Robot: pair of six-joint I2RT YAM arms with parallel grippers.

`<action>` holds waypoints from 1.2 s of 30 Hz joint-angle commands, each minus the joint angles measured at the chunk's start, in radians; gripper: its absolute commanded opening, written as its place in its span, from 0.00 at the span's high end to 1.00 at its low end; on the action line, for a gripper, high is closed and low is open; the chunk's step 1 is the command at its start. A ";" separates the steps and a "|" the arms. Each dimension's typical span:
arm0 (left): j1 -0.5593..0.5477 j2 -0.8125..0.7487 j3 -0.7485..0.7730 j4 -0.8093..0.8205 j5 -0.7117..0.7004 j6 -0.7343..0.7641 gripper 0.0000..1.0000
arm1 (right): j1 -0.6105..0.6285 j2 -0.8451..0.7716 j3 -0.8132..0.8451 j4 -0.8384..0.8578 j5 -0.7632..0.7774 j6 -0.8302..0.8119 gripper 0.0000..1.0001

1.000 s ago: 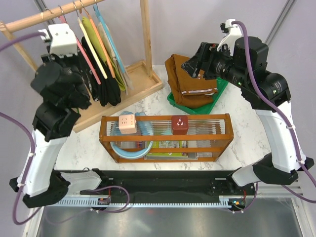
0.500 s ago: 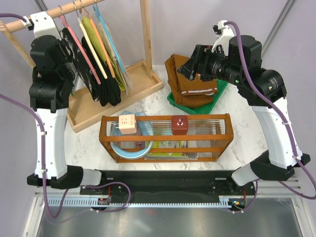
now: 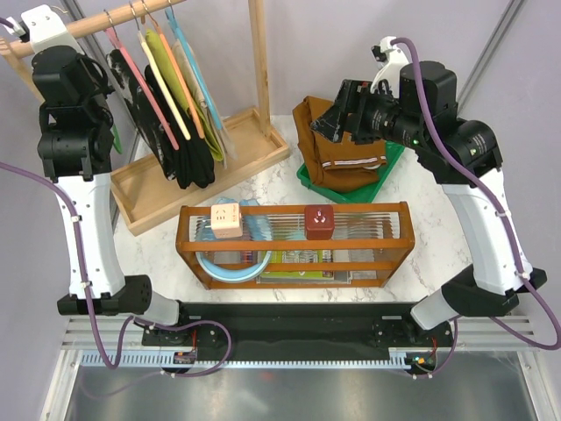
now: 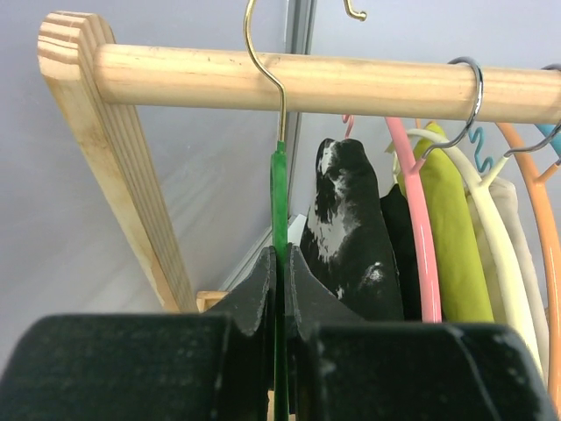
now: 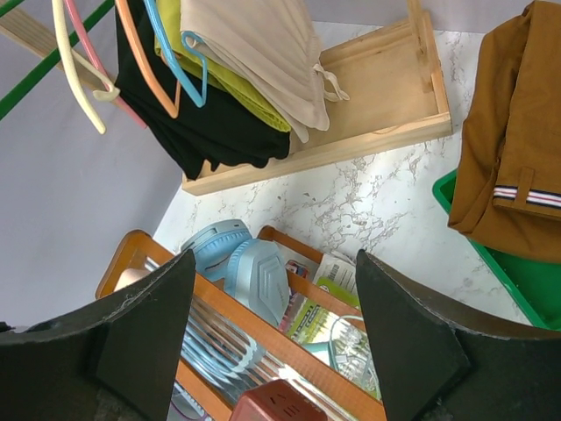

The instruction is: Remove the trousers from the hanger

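Observation:
The rust-brown trousers (image 3: 337, 145) lie bunched in a green tray (image 3: 392, 160) at the back right, their pale striped waistband showing; they also show in the right wrist view (image 5: 513, 149). The thin green hanger (image 4: 279, 197) is bare. Its metal hook is over the wooden rail (image 4: 351, 86) near the rail's left end. My left gripper (image 4: 282, 263) is shut on the hanger's green neck just below the hook. My right gripper (image 3: 336, 114) is open and empty, held in the air over the left edge of the trousers, its fingers wide apart (image 5: 273, 263).
The wooden rack (image 3: 206, 162) holds pink (image 4: 419, 237), cream, orange and blue hangers with black (image 3: 184, 149) and olive-yellow (image 4: 451, 228) garments. A wooden crate (image 3: 294, 241) at front centre holds blue headphones (image 5: 250, 272), papers and two plug cubes.
My left arm has swung left and back to the rail's left end, carrying the green hanger. My right gripper has shifted a little left over the trousers.

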 commanded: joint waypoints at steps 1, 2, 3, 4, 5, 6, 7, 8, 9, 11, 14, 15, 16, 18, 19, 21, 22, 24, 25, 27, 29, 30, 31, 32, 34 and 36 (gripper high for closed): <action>0.007 -0.002 0.011 0.041 -0.034 -0.039 0.98 | -0.001 0.028 0.052 -0.006 -0.022 0.018 0.19; 0.009 0.000 0.006 0.035 -0.045 -0.033 0.98 | -0.001 0.036 0.060 -0.005 -0.025 0.019 0.19; 0.007 -0.002 -0.011 0.035 -0.064 -0.030 0.98 | -0.001 0.037 0.061 -0.005 -0.029 0.022 0.19; 0.007 -0.005 -0.015 0.033 -0.080 -0.025 0.98 | 0.000 0.040 0.063 -0.005 -0.029 0.024 0.19; 0.007 -0.005 -0.018 0.038 -0.102 -0.025 0.98 | -0.003 0.042 0.058 -0.003 -0.029 0.022 0.19; 0.007 -0.002 -0.014 0.039 -0.143 -0.015 0.98 | -0.001 0.042 0.055 -0.002 -0.029 0.025 0.19; 0.006 0.012 -0.006 0.039 -0.159 -0.005 0.98 | -0.001 0.045 0.052 0.000 -0.030 0.031 0.20; 0.006 0.018 0.003 0.039 -0.170 0.015 0.98 | -0.001 0.048 0.051 0.001 -0.035 0.033 0.20; 0.004 0.023 0.015 0.038 -0.202 0.030 0.98 | -0.001 0.053 0.052 0.001 -0.039 0.035 0.20; -0.011 0.026 0.011 0.039 -0.242 0.059 0.98 | 0.000 0.056 0.054 0.004 -0.048 0.041 0.20; -0.025 0.014 -0.034 0.058 -0.311 0.081 0.98 | 0.000 0.060 0.054 0.010 -0.059 0.050 0.20; -0.026 0.014 -0.043 0.067 -0.323 0.081 0.98 | -0.001 0.062 0.057 0.010 -0.062 0.051 0.20; -0.028 0.014 -0.048 0.073 -0.326 0.111 0.98 | -0.001 0.062 0.058 0.012 -0.065 0.053 0.20; -0.028 0.017 -0.069 0.088 -0.357 0.143 0.98 | -0.001 0.063 0.055 0.015 -0.068 0.051 0.20; -0.066 0.018 -0.075 0.102 -0.361 0.150 0.98 | -0.001 0.065 0.055 0.015 -0.067 0.053 0.20; -0.080 0.020 -0.094 0.119 -0.392 0.176 0.98 | -0.001 0.065 0.054 0.014 -0.068 0.051 0.20; -0.092 0.021 -0.100 0.125 -0.401 0.182 0.98 | -0.001 0.062 0.054 0.017 -0.070 0.051 0.20; -0.103 0.018 -0.123 0.133 -0.423 0.186 0.98 | -0.001 0.059 0.051 0.015 -0.070 0.044 0.20; -0.112 0.011 -0.133 0.136 -0.423 0.183 0.98 | -0.001 0.056 0.047 0.015 -0.065 0.042 0.20; -0.122 -0.015 -0.167 0.139 -0.415 0.161 0.98 | -0.003 0.051 0.040 0.017 -0.065 0.039 0.20; -0.129 -0.034 -0.192 0.141 -0.403 0.138 0.98 | 0.000 0.048 0.031 0.014 -0.065 0.038 0.20; -0.129 -0.044 -0.218 0.139 -0.380 0.128 0.98 | -0.001 0.044 0.026 0.015 -0.065 0.038 0.20; -0.129 -0.067 -0.230 0.141 -0.366 0.116 0.97 | -0.001 0.039 0.020 0.017 -0.064 0.035 0.20; -0.129 -0.080 -0.259 0.136 -0.345 0.101 0.87 | -0.001 0.033 0.006 0.017 -0.061 0.033 0.20; -0.129 -0.119 -0.288 0.130 -0.274 0.091 0.70 | -0.001 0.019 -0.012 0.017 -0.055 0.028 0.20; -0.129 -0.140 -0.315 0.102 -0.210 0.035 0.50 | 0.000 0.011 -0.035 0.020 -0.052 0.028 0.20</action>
